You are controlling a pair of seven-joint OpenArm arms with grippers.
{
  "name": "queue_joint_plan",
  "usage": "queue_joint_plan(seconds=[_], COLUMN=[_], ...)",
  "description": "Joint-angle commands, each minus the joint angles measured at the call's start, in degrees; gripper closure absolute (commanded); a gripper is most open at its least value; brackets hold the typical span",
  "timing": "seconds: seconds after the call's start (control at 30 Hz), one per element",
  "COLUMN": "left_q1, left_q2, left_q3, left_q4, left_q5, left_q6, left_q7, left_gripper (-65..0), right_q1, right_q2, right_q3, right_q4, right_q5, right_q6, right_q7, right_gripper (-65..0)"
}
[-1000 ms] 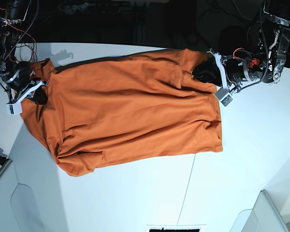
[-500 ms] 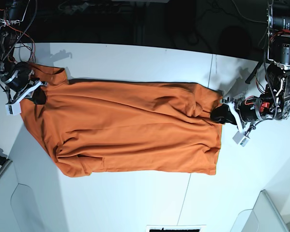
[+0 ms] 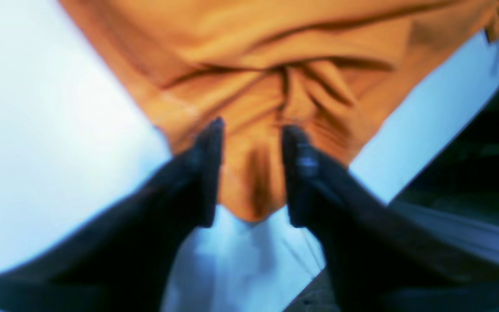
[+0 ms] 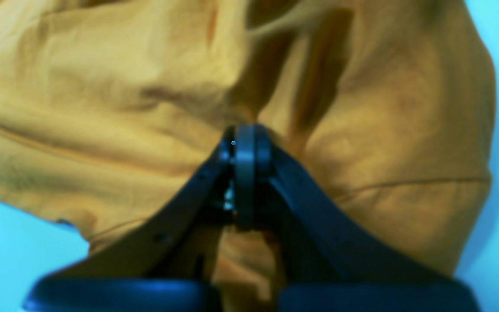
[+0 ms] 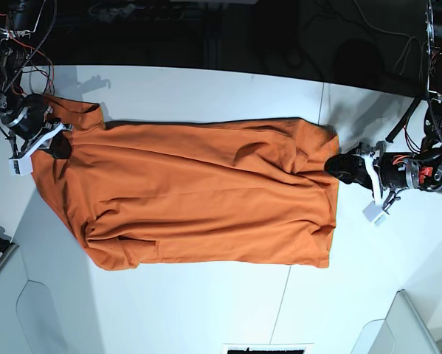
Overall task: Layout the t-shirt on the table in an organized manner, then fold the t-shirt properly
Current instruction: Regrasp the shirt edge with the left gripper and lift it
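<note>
Both arms are built from black and silver metal parts, with white plastic brackets near the wrists. Thin red and black cables run loose along the upper links of each arm. The left gripper (image 5: 336, 165) has dark, smooth fingers (image 3: 202, 173) that become narrow toward the tips. The right gripper (image 4: 245, 143) has the same dark fingers (image 4: 189, 203), with a small screw hole on one.

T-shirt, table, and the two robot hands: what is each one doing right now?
t-shirt: spread across the table, wrinkled, not folded.
table: white, holding the shirt.
left gripper: open, a shirt corner between its jaws.
right gripper: shut on the t-shirt.
</note>
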Motion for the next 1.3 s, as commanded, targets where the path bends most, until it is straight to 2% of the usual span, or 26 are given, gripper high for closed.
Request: queue_joint_plan(seconds=[0.0,0.13,0.27,0.33,0.43,0.73,0.87,0.93,1.03,1.27], left_q1=[-0.11,1.07,0.7,0.39,-0.92,-4.61,-4.63,-4.48,-3.06,1.03], left_q2=[-1.05,0.15,2.16,3.23,4.33,5.73,5.64,5.62,5.2,5.64], left_q3=[-0.39,-0.39,-0.39,-0.39,-0.39,-0.39,-0.42,-0.5,-0.52,-0.5], left_q4=[2.01,3.54,3.17,2.32,0.81,-4.9,-5.97,-4.83,-1.73,6.19], left_q5=[-1.6,3.02,15.89,21.46,23.8,24.13,20.09,16.09,12.9,12.13], left_q6=[-0.49,-0.49,-0.22,3.48,4.61,4.59,3.63,1.07,-0.46,-0.49], left_q7=[-0.37,-3.87,-12.96,-16.24,-18.53,-18.34,-14.19,-11.5,-9.68,-9.57], left_gripper=[-31.9,-33.1,-33.1,-33.1,-33.1,-33.1,-33.1,-33.1,-33.1,-33.1], right_q1=[0.33,0.31,0.28,0.31,0.33,0.31,0.33,0.31,-0.02,0.15], right_q2=[0.87,0.92,0.9,0.9,0.72,0.61,0.61,0.61,0.61,0.61], right_q3=[0.15,0.15,0.15,0.15,0.15,0.15,0.15,0.15,0.15,0.15], right_q4=[0.33,0.31,0.31,0.31,0.31,0.31,0.31,0.31,0.31,0.31], right_q5=[-0.85,-0.9,-0.9,-0.87,-0.85,-0.87,-0.85,-0.87,-0.92,-1.09], right_q6=[-0.42,-0.42,-0.42,-0.42,-0.42,-0.44,-0.42,-0.42,-0.42,-0.42], right_q7=[-1.05,-1.09,-1.33,-1.31,-1.29,-1.66,-1.42,-1.44,-1.49,-1.51], right_gripper=[0.0,0.0,0.0,0.0,0.0,0.0,0.0,0.0,0.0,0.0])
